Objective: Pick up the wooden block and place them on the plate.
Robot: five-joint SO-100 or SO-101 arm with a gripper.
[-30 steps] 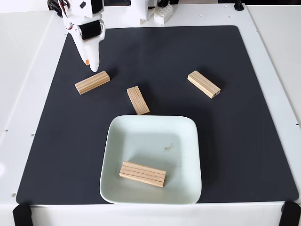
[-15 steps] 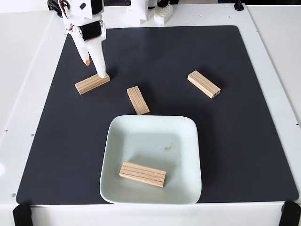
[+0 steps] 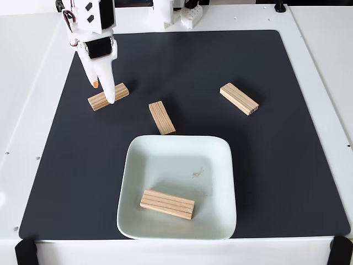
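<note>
The pincer [image 3: 103, 93] straddles 1 wooden block [image 3: 108, 96]; another block [image 3: 167, 203] lies on the plate [image 3: 220, 165].

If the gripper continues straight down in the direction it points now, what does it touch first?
Most likely the left wooden block: the gripper points down at it with fingers apart, one finger overlapping its middle. Height above it is unclear.

White plastic arm with a two-finger gripper

In the fixed view, the white plastic gripper [image 3: 102, 92] has long tapering fingers, one with a small orange tip [image 3: 95, 84]. A black cylindrical motor [image 3: 100, 48] sits above them, red and black cables [image 3: 68, 16] loop beside the wrist, and a white base [image 3: 175, 14] stands behind.
</note>
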